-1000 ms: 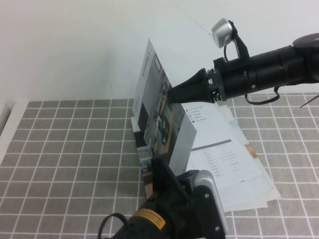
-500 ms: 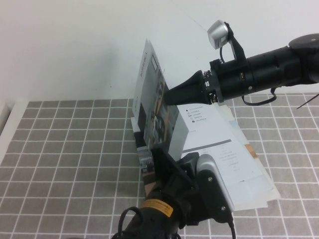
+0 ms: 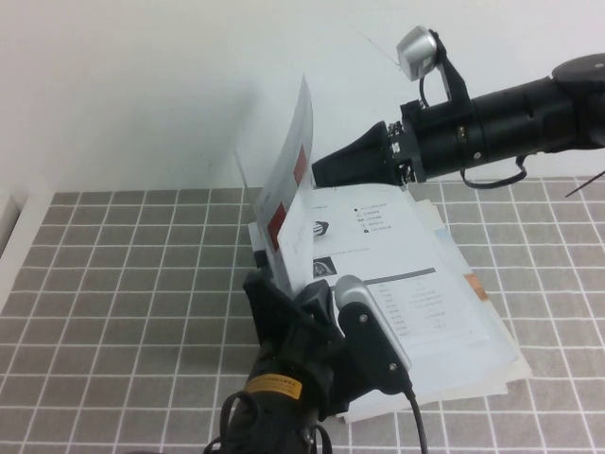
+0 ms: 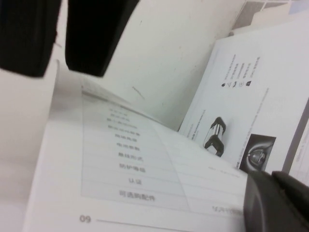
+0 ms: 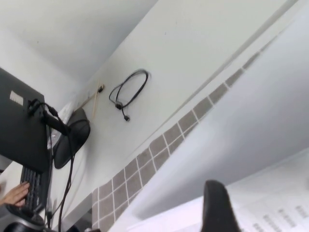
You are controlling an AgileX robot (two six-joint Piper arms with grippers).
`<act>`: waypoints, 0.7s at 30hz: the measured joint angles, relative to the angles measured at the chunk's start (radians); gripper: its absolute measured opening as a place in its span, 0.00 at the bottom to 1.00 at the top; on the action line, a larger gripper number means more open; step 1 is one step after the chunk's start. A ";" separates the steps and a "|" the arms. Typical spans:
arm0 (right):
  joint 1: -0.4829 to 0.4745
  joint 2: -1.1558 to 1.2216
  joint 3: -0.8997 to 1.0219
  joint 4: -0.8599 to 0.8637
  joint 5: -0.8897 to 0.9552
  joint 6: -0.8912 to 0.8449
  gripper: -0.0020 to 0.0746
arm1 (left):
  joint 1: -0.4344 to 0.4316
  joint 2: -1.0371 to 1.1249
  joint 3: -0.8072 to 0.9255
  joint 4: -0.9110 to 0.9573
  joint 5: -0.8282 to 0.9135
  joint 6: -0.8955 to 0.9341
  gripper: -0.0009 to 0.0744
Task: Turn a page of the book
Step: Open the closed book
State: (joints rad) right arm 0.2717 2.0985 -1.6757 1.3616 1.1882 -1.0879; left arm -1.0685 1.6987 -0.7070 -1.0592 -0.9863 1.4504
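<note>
Your page [image 3: 295,194], just off right gripper [image 3: 317,170] tip: thin glossy white paper. Book [image 3: 416,284] under it: same smooth sheen. Gripper shells: matt black plastic. Table [image 3: 123,284] around: grey tiled, matt.

It looks like an office or a robot lab: a grey checked surface [image 3: 123,284] before a white wall [image 3: 142,85], and a dark monitor [image 5: 19,128], keyboard [image 5: 31,186] and office chair [image 5: 70,140] behind.
</note>
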 joint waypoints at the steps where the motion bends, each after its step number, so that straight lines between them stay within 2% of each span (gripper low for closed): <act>1: -0.004 0.000 -0.016 0.000 0.002 0.011 0.53 | 0.000 0.000 0.000 -0.013 -0.008 0.006 0.01; 6: -0.044 0.000 -0.116 -0.012 0.004 0.050 0.53 | 0.000 0.000 0.000 -0.045 -0.024 0.021 0.01; 9: -0.067 0.000 -0.171 -0.097 0.008 0.090 0.50 | 0.000 0.000 0.000 -0.064 -0.028 0.032 0.01; 11: -0.075 -0.002 -0.190 -0.209 0.011 0.129 0.41 | 0.000 0.000 0.000 -0.079 -0.030 0.044 0.01; 14: -0.073 -0.004 -0.194 -0.422 0.017 0.204 0.18 | 0.000 0.000 0.000 -0.102 -0.032 0.061 0.01; 15: -0.070 0.000 -0.194 -0.477 0.021 0.228 0.13 | 0.000 0.000 0.000 -0.110 -0.034 0.063 0.01; 17: -0.056 0.016 -0.194 -0.591 0.023 0.286 0.07 | 0.000 0.000 0.000 -0.129 -0.042 0.068 0.01; 21: -0.022 0.067 -0.194 -0.722 0.023 0.372 0.04 | 0.000 -0.002 0.000 -0.200 -0.057 0.075 0.01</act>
State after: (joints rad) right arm 0.2501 2.1656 -1.8694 0.6393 1.2114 -0.7158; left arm -1.0685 1.6964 -0.7070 -1.2594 -1.0429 1.5252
